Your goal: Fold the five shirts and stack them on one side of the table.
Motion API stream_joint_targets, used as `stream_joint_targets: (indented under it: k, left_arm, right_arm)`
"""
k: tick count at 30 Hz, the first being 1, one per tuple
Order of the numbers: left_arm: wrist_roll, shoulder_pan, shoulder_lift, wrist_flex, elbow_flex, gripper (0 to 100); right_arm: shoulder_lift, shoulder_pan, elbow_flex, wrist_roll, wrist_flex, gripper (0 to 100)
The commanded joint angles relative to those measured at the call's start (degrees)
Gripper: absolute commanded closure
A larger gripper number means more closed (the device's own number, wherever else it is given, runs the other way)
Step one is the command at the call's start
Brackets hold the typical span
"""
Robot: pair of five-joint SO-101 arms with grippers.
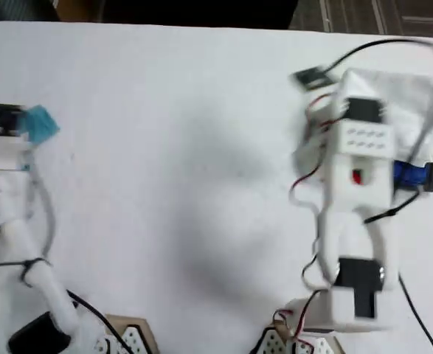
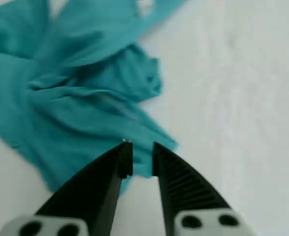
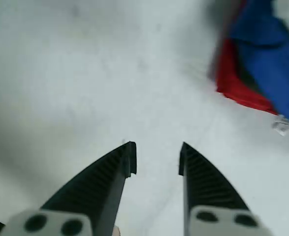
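A crumpled teal shirt point(image 2: 80, 93) lies on the white table point(image 2: 242, 98), and it shows at the table's left edge point(image 1: 40, 122) in the high view. My left gripper point(image 2: 142, 157) is at the near edge of the teal shirt, fingers a narrow gap apart and nothing pinched between them. At the right side a pile of shirts has a white shirt point(image 1: 404, 92) on top and a blue shirt point(image 1: 408, 175) under it. My right gripper point(image 3: 156, 160) is open over bare table, apart from the blue shirt point(image 3: 267, 49) and a red shirt point(image 3: 238, 86) beneath it.
The right arm point(image 1: 360, 158) stretches from the front edge to the pile, with loose cables point(image 1: 308, 177) beside it. The left arm point(image 1: 32, 280) lies along the left edge. Bare table point(image 1: 186, 169) lies between the arms.
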Motion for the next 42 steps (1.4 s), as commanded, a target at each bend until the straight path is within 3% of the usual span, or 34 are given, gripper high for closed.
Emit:
stream_joint_targets:
  k: [1,4,8,14,18,24,33,35,38,39,42]
  left_arm:
    - [-6.68,-10.11,6.33,0.62,-11.47,74]
    - [-6.24,-13.71,16.79,5.01,-22.99,72]
    - [-6.15,-14.33,30.07,18.20,-41.36,72]
    - [-0.62,-12.04,45.27,36.92,-70.90,72]
    - [-0.62,-9.58,54.42,44.13,-84.62,72]
    - [-1.67,-10.11,66.55,44.66,-94.02,72]
    - [-17.76,-9.32,80.97,39.91,-105.10,73]
    - [-19.87,-8.53,82.20,42.73,-107.12,79]
    - [-19.78,-5.89,82.02,46.42,-111.08,100]
    - [-19.16,-5.10,81.67,46.42,-112.31,96]
    - [-18.29,-2.29,79.47,46.42,-114.33,98]
  right_arm:
    - [-9.01,-3.30,13.01,0.44,-7.96,78.7]
    - [-13.14,-3.38,24.79,0.70,-16.48,78.6]
    - [-15.69,-3.38,38.51,0.97,-27.12,78.6]
    - [-15.87,-3.38,51.69,0.97,-39.96,78.6]
    - [-16.57,-3.38,56.35,0.97,-44.09,78.6]
    - [-17.63,-3.38,56.62,0.97,-44.35,78.6]
    - [-17.63,-3.47,57.41,0.70,-45.58,78.6]
    - [-17.63,-3.47,57.41,0.53,-45.58,78.6]
    - [-17.54,-3.47,57.41,0.53,-45.67,78.6]
    - [-17.54,-3.47,57.41,0.53,-45.76,78.6]
    - [-17.71,-3.47,57.85,0.44,-46.46,78.6]
